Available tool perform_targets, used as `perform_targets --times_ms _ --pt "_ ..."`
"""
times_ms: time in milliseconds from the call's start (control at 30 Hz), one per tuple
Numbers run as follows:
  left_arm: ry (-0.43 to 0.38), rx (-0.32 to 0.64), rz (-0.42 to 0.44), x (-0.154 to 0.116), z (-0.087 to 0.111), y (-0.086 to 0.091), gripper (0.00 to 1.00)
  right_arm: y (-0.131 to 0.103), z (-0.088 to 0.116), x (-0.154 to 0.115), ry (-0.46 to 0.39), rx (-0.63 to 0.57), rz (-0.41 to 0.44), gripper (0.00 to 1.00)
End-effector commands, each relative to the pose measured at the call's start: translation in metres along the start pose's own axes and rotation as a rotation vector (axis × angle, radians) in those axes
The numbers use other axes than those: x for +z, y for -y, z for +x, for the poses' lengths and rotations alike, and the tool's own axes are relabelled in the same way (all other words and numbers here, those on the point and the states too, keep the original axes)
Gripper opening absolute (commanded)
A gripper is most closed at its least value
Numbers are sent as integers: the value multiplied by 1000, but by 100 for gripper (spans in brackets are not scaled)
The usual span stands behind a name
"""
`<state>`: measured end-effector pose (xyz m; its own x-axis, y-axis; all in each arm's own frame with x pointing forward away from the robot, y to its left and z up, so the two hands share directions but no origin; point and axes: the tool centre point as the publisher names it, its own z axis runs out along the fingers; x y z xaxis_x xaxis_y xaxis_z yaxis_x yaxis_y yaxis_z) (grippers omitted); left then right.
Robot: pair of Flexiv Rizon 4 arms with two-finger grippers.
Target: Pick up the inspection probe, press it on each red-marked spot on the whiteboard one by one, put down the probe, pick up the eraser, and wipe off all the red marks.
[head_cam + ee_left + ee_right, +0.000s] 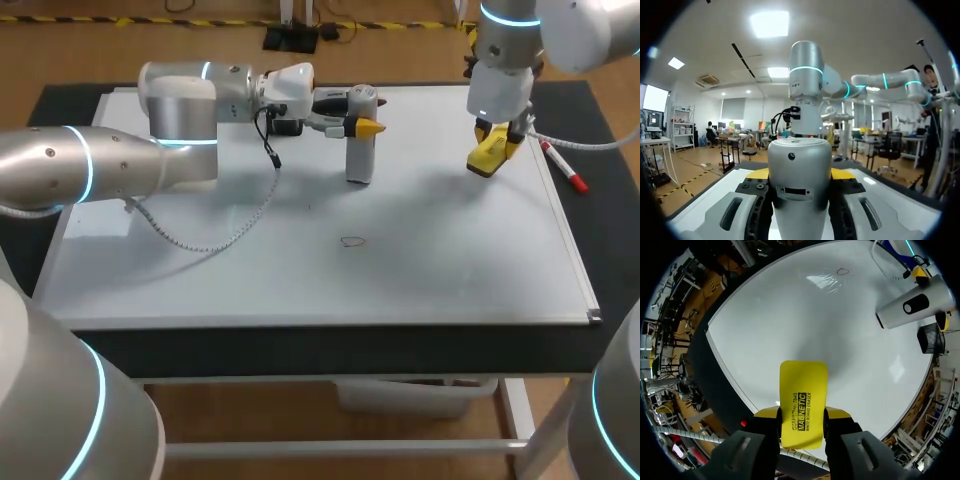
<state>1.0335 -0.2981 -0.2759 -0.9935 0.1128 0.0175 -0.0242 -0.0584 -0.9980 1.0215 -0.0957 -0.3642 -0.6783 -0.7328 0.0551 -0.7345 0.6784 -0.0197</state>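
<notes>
The grey cylindrical probe (360,152) stands upright at the back middle of the whiteboard (450,270). My left gripper (366,124) is shut on its upper part from the side. In the left wrist view the probe (800,175) fills the gap between the fingers of that gripper (800,174). My right gripper (497,133) hangs above the board's back right, shut on the yellow eraser (485,160). In the right wrist view the eraser (803,390) sticks out ahead of the gripper (801,419) over bare board. One small red mark (351,241) lies mid-board, in front of the probe, and it shows beyond the eraser as the red mark (842,271).
A red marker pen (564,166) lies on the dark mat just off the board's right edge, near my right gripper. A coiled cable (215,238) from my left arm drapes over the board's left half. The board's metal frame (590,315) rims its front right corner.
</notes>
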Motion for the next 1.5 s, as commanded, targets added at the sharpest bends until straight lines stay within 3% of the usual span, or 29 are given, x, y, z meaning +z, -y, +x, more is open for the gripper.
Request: perform_targets --times_ms 33,667,933,1233,1500 --pt "-7 -2 -2 0 -2 0 0 1 0 -1 -4 -2 1 0" --pt "-9 0 -3 -2 -5 1 0 1 0 -1 -4 -2 1 0" --pt "25 22 -32 -5 -4 18 0 1 0 -1 -4 -2 1 0" --pt "83 45 -16 -28 -6 42 0 1 0 -1 -4 -2 1 0" --pt "166 44 -14 -66 -11 50 0 1 0 -1 -4 -2 1 0"
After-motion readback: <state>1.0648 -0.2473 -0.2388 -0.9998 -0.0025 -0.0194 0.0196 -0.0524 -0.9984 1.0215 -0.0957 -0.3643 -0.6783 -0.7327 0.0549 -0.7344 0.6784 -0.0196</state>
